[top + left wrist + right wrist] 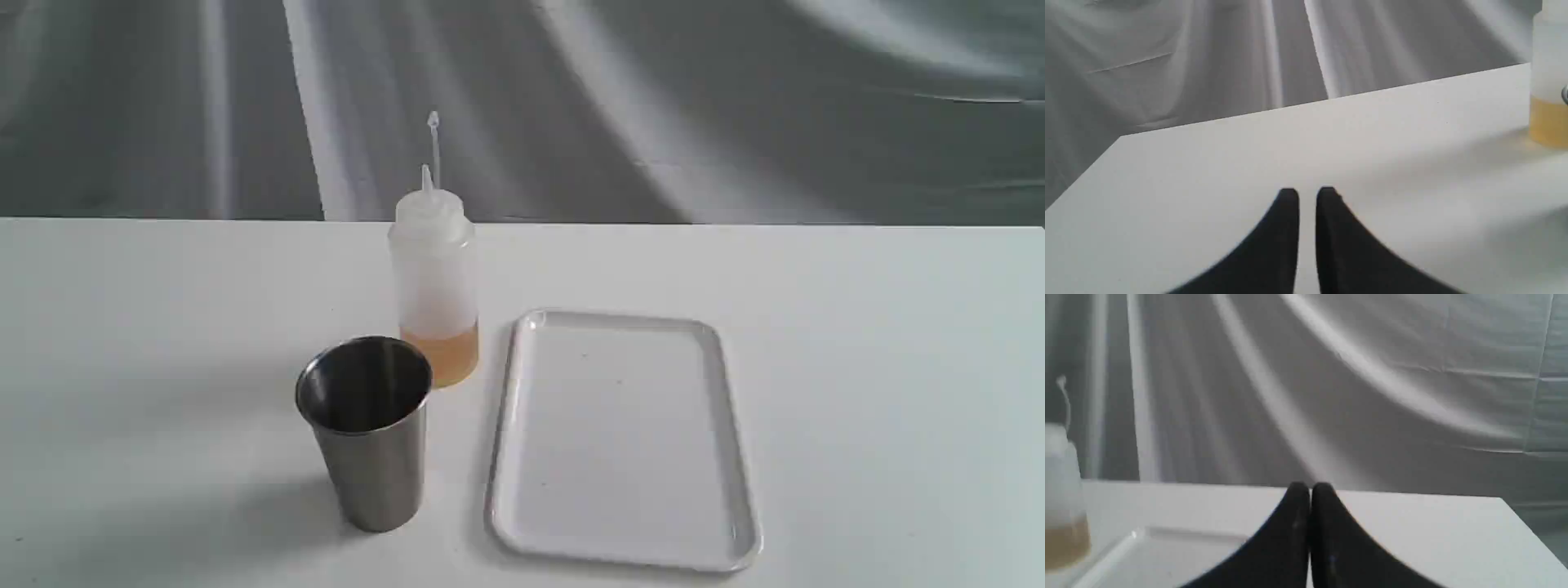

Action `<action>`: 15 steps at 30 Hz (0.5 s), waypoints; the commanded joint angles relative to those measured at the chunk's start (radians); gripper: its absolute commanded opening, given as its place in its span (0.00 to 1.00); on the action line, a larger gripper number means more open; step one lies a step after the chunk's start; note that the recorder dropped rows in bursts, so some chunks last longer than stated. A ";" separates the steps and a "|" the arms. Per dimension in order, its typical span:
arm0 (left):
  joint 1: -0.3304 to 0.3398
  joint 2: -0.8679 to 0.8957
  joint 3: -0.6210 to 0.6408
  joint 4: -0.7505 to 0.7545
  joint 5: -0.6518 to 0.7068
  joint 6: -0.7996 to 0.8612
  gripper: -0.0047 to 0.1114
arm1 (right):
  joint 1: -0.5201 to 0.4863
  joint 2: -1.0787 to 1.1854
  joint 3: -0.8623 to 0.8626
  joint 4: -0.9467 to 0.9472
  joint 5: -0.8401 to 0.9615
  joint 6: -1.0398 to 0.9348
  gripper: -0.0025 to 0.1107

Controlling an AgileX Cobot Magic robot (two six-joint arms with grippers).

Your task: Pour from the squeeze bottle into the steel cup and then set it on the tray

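- The left gripper [1307, 192] hangs over bare table [857, 367]. Its black fingers [1286, 228] are parted by a narrow slit and hold nothing.
- The right gripper [1310, 486] has its fingers [1290, 531] pressed together, also holding nothing. It hangs clear of the tray [1167, 533], with nothing between.
- The squeeze bottle [433, 286] stands upright about midway between the table's far and near edges. Its cap strap sticks up beside the nozzle.
- The steel cup [367, 433] stands upright closer to the near edge. Its rim covers the bottle's lower corner, and I cannot tell whether they touch.
- The tray lies flat just beside both, apart from them, its long sides running from far edge to near edge.
- Both wrist views cut the bottle off at the frame edge.
- A shallow layer of amber liquid sits at the bottle's bottom. The cup's inside shows dark shiny steel, and the tray floor is bare white.
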 commanded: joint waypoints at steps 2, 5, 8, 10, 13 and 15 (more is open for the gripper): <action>0.002 -0.003 0.004 0.000 -0.012 -0.005 0.11 | -0.007 -0.006 0.004 0.213 -0.130 0.014 0.02; 0.002 -0.003 0.004 0.000 -0.012 -0.005 0.11 | -0.007 -0.006 0.004 0.379 -0.198 0.046 0.02; 0.002 -0.003 0.004 0.000 -0.012 -0.007 0.11 | -0.007 -0.006 0.004 0.487 -0.232 0.124 0.02; 0.002 -0.003 0.004 0.000 -0.012 -0.007 0.11 | -0.007 -0.006 0.004 0.487 -0.220 0.161 0.02; 0.002 -0.003 0.004 0.000 -0.012 -0.007 0.11 | -0.007 -0.006 0.004 0.487 -0.216 0.179 0.02; 0.002 -0.003 0.004 0.000 -0.012 -0.007 0.11 | -0.007 -0.006 0.004 0.487 -0.211 0.213 0.02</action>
